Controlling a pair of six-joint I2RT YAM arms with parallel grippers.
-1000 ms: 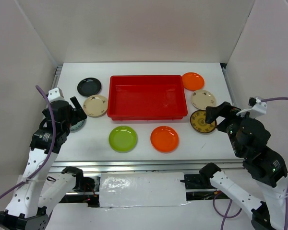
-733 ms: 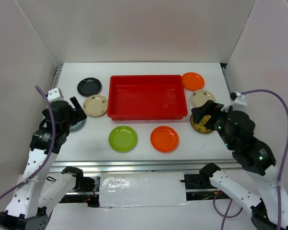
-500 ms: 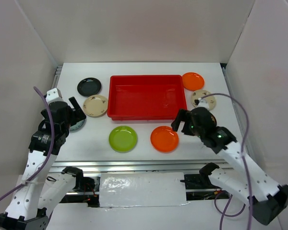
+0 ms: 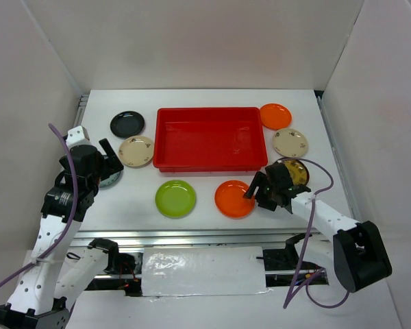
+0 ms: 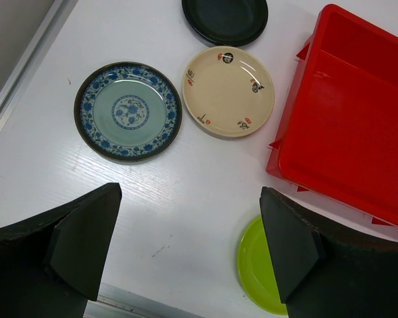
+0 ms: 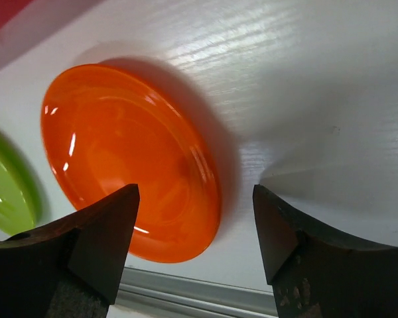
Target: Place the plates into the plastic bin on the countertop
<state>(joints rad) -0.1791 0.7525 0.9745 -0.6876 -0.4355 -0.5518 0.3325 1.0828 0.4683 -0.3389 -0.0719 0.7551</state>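
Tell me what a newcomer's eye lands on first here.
The bright red plastic bin sits mid-countertop with no plate in it, while small plates lie to its left, right and front. At the front, the right hand is down low, open at the right edge of the near orange plate.

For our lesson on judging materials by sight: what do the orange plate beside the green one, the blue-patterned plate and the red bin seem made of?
Orange plate: probably glossy plastic or melamine; sharp highlights, even colour.
Blue-patterned plate: glazed ceramic or printed melamine; the look leaves it open.
Red bin: moulded plastic, smooth sheen, ribs under the rim.
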